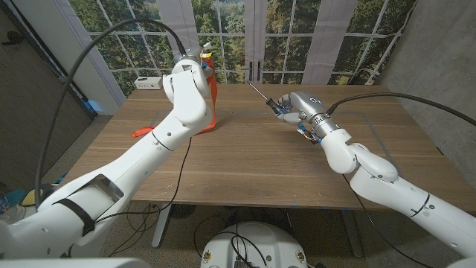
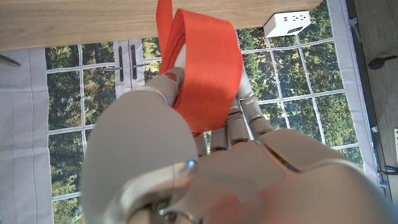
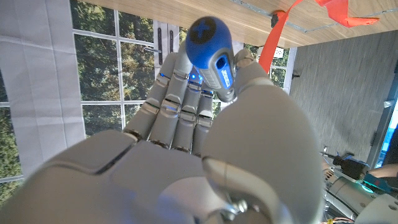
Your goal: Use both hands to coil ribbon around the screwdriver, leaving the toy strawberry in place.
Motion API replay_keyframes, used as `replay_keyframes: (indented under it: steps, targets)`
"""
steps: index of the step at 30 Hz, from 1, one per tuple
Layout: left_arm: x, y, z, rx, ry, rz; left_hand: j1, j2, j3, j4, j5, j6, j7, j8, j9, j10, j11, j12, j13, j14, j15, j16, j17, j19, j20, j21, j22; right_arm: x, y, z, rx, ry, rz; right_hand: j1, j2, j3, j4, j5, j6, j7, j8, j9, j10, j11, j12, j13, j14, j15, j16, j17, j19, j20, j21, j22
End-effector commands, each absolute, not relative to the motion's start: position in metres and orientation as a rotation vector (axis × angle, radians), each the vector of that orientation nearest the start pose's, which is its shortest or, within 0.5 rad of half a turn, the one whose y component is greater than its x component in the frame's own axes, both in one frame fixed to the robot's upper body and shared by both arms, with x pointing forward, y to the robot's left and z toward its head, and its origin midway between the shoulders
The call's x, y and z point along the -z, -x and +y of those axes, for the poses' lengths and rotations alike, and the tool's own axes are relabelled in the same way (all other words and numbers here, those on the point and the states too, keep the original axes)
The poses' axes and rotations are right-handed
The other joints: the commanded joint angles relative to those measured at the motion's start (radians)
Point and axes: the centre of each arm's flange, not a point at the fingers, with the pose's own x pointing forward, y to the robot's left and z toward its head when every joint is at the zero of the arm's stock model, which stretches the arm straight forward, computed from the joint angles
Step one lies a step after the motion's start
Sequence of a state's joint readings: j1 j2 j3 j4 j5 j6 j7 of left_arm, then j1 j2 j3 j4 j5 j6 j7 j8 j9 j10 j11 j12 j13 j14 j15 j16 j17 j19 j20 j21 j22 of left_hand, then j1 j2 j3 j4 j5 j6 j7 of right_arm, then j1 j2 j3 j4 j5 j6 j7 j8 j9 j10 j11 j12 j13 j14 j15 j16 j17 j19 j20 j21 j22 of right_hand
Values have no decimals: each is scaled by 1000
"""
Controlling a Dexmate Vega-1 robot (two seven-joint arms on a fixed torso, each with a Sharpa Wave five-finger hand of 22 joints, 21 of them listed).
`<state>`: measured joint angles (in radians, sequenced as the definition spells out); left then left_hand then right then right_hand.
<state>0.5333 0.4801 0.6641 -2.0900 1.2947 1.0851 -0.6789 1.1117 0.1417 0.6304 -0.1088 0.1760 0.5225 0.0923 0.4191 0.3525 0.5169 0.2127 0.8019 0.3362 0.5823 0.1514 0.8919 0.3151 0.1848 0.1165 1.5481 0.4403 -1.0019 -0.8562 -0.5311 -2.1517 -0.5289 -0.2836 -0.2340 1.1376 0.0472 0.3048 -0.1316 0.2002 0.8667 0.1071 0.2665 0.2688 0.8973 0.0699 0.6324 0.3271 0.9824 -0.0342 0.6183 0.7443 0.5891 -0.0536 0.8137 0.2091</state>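
My left hand [image 1: 189, 79] is raised over the table's far left and grips an orange ribbon [image 1: 212, 104]. The ribbon hangs down to the wooden table [image 1: 253, 164], and its tail [image 1: 143, 132] lies on the wood to the left. In the left wrist view the ribbon [image 2: 205, 74] runs between my left hand's fingers [image 2: 249, 118]. To the right, my right hand [image 1: 301, 109] holds the screwdriver by its blue handle [image 3: 214, 50]. Its thin metal shaft [image 1: 260, 94] points toward the ribbon, a short gap away.
A white power strip [image 1: 149, 83] lies at the table's far left edge by the windows. Black cables arc over both arms. Bare wood spreads between the hands and the table's near edge.
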Motion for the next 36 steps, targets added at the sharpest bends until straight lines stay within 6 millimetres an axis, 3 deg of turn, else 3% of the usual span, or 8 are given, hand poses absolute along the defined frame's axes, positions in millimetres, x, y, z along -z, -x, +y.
replay_keyframes:
  steps: [1,17,36]
  targets:
    - [-196,-494,185,-506,-1170,-388,46,52,15,13,-4,315,-27,19,116,298,-281,196,175,215,-271,41,279,15,-1,0,-4,-31,-498,-154,24,1239,-957,126,123,12,11,4,135,-126,6,2,91,-84,21,129,122,-183,-2,6,-4,-12,11,0]
    - [-226,-492,183,-428,-1156,-396,49,52,17,7,-2,319,-25,13,114,304,-280,192,176,227,-268,40,279,13,1,5,-19,-34,-505,-125,-67,1254,-999,127,122,12,12,6,138,-127,3,2,94,-84,18,131,125,-182,-8,11,-11,-11,29,-4]
    - [-242,-485,176,-379,-1182,-401,50,53,16,4,0,320,-20,6,115,307,-278,187,178,228,-265,35,280,10,2,10,-32,-34,-514,-98,-130,1350,-1035,127,119,10,12,7,145,-129,2,2,98,-82,14,131,129,-181,-16,14,-19,-9,48,-8]
